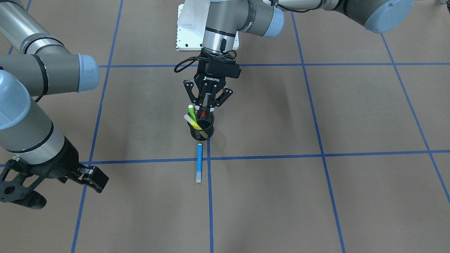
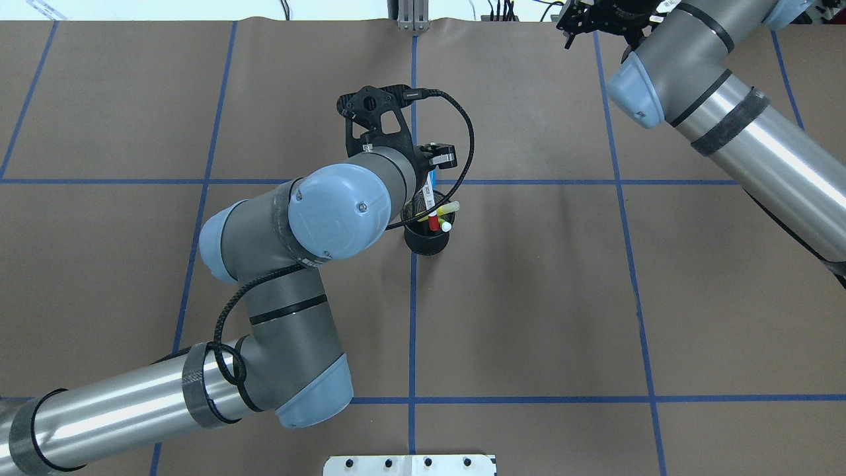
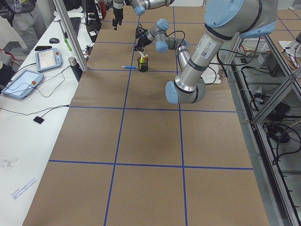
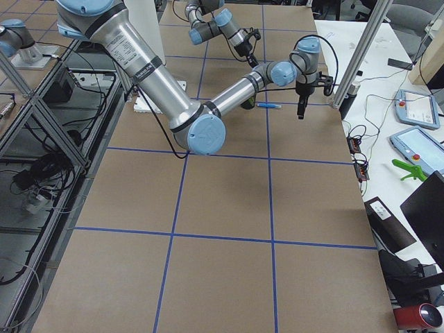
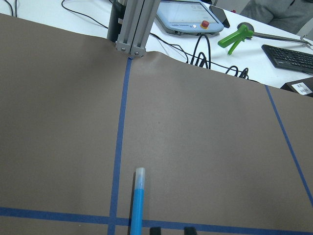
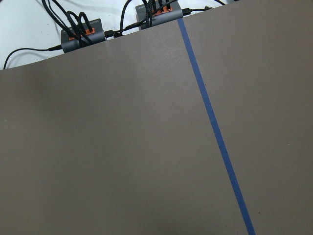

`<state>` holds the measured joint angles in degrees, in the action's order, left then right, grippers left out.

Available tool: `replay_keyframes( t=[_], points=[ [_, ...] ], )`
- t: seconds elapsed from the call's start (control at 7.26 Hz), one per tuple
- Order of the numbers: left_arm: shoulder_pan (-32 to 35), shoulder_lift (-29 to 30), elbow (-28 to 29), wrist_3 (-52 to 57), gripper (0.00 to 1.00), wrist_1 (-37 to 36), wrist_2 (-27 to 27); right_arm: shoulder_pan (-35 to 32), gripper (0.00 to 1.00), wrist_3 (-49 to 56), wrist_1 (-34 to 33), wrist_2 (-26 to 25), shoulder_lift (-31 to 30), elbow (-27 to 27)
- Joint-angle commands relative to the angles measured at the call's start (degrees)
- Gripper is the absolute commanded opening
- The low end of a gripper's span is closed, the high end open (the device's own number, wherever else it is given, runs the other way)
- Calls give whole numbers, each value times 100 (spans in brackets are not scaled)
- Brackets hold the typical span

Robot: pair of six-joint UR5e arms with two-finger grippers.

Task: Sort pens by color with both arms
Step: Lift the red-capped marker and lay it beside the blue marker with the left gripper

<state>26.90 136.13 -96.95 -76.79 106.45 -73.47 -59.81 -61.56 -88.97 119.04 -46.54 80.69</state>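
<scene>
Firstly, in the front-facing view you will find the left gripper (image 1: pixel 205 109) directly above the black mesh cup (image 1: pixel 202 133). Its fingers are drawn in to a slim gap, with the red-capped pen (image 1: pixel 203 113) between the tips; that pen stands in the cup. The green pen (image 1: pixel 192 111) and yellow pen (image 1: pixel 192 122) lean over the cup's rim toward the robot's right. The blue pen (image 1: pixel 199 163) lies flat just beside the cup, on its operators' side.

In the overhead view, note the right gripper (image 2: pixel 598 18) well apart from the cup, beyond it at the table's far edge; you cannot tell its opening.

The left wrist view shows the blue pen and two fingertips close together.
</scene>
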Motion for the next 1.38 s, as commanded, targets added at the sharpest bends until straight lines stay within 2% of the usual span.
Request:
replay_keyframes(
  t=[0.0,0.28,0.41,0.55,0.69,0.83,1.1,1.24],
  points=[
    [366,212,-79,33,0,-221,-18,91,100,-197,11,231,-30,260],
    [814,457,340,-37,0,-178,-10,109,100,-1423,46,864,-389,866],
    [990,650,718,-64,0,-160,-9,240,100,-1951,255,979,-774,1113],
    [1192,791,1061,6,0,-177,-79,424,100,-2409,753,1006,-1013,1202],
    [1360,906,1482,311,0,-229,-776,617,100,-2796,1141,1007,-1250,1395],
    [1475,916,1643,566,0,-387,-1331,828,100,-3148,1188,972,-1279,1588],
    [1519,933,1688,945,0,-1253,-2500,989,100,-3572,1197,901,-1418,1886],
    [1511,986,1836,973,0,-1467,-2819,1128,100,-4061,1215,919,-1550,2063]
  ],
)
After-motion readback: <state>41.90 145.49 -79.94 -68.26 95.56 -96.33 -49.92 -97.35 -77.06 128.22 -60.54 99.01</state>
